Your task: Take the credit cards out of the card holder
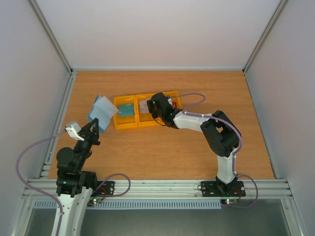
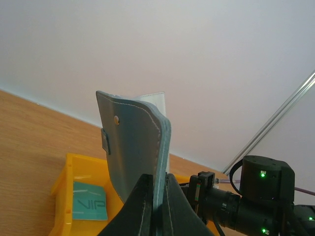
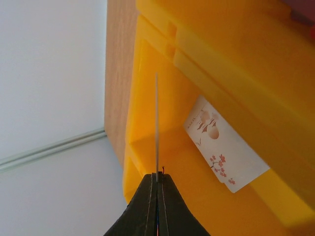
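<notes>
Closest up, seeing the right gripper [image 3: 157, 179] pinched shut on a thin card [image 3: 156, 123], edge-on, poking into the yellow bins [image 1: 126, 125]. Got the left gripper [image 2: 158, 181] clamped on the bottom of the card holder [image 2: 133, 147], upright in the air just left of the bins; whitish card [image 3: 226, 152] flat beside the held one, teal card [image 2: 89, 201] next compartment over. Could go wrong on release: dropped on edge, might lean on the wall instead of lying flat.
</notes>
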